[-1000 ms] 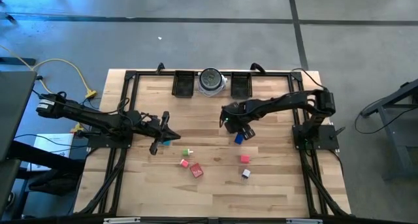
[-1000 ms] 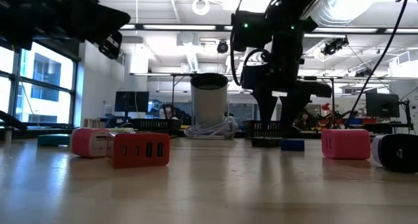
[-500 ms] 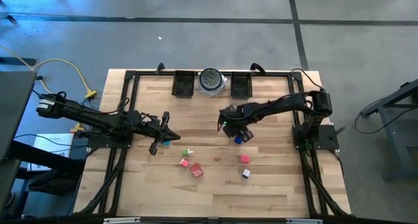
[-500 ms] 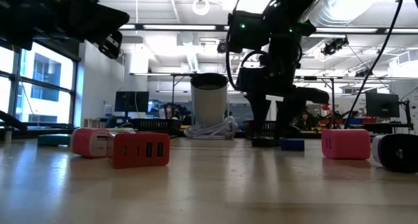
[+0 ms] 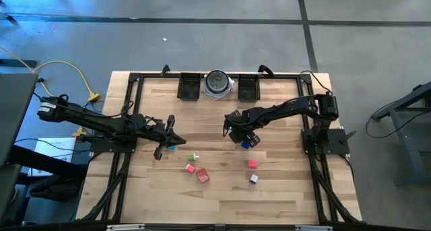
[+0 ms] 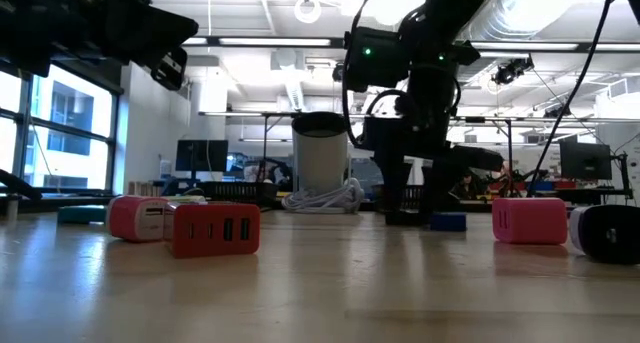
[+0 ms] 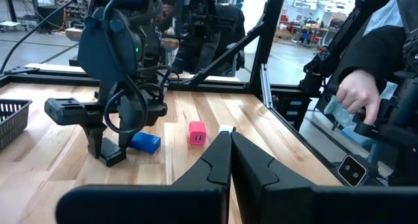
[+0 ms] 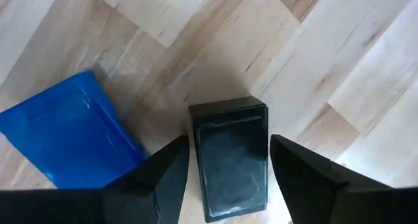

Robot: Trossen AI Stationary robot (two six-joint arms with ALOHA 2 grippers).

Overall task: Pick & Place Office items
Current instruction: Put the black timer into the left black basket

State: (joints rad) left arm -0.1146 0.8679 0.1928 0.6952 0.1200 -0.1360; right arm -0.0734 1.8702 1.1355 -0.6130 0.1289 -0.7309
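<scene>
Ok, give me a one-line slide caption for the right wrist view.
Right gripper open, fingers straddling a black block on the wooden table, blue block beside it.

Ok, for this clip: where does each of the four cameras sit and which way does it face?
High view: overhead, straight down on the table; both arms show.
Low view: at tabletop height, looking across into the room; the red block sits near, arms enter from above.
Left wrist view: looks across the table past the shut left gripper at the other arm and a person's hand.
Right wrist view: points down; right gripper straddles the black block.
Shared: the blue block.
</scene>
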